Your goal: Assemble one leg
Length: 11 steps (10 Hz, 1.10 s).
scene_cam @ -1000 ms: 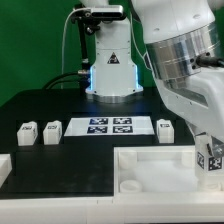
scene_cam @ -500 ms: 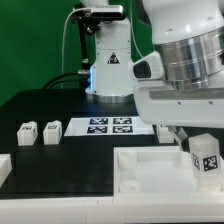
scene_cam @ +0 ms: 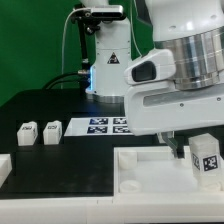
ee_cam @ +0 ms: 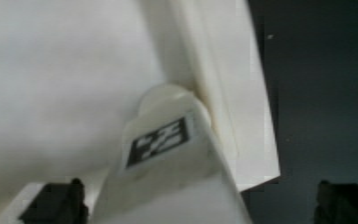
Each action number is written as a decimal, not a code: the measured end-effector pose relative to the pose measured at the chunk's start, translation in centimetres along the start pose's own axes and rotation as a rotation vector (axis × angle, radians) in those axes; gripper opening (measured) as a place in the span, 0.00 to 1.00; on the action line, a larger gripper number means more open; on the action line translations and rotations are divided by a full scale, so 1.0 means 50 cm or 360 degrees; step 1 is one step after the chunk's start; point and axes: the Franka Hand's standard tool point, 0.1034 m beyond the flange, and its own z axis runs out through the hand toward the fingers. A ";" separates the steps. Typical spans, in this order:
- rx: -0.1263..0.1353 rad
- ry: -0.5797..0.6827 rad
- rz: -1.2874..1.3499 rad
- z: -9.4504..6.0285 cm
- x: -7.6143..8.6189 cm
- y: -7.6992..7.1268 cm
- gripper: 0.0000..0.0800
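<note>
A leg [scene_cam: 207,160], a small white post with a tag mark, stands at the right end of the large white panel [scene_cam: 150,172] in the exterior view. In the wrist view this leg [ee_cam: 162,140] rests against the panel's raised rim [ee_cam: 208,80]. My gripper [ee_cam: 199,205] is open wide, its dark fingertips [ee_cam: 55,200] apart on either side of the leg and not touching it. In the exterior view the gripper [scene_cam: 188,150] is mostly hidden under the hand, just left of the leg. Two more legs [scene_cam: 27,133] [scene_cam: 52,131] stand at the left.
The marker board [scene_cam: 100,125] lies behind the panel, partly covered by the arm. A white part [scene_cam: 4,168] sits at the exterior view's left edge. The robot base stands at the back.
The hand has turned but stayed beside the leg. The leg stays on the panel. A leg beside the marker board is now hidden by the arm.
</note>
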 end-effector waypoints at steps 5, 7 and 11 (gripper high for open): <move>0.0019 -0.0008 0.0466 0.002 0.000 0.004 0.39; 0.0040 -0.0010 0.0890 0.002 0.002 0.010 0.39; 0.0232 -0.0060 0.1964 0.003 0.000 0.036 0.39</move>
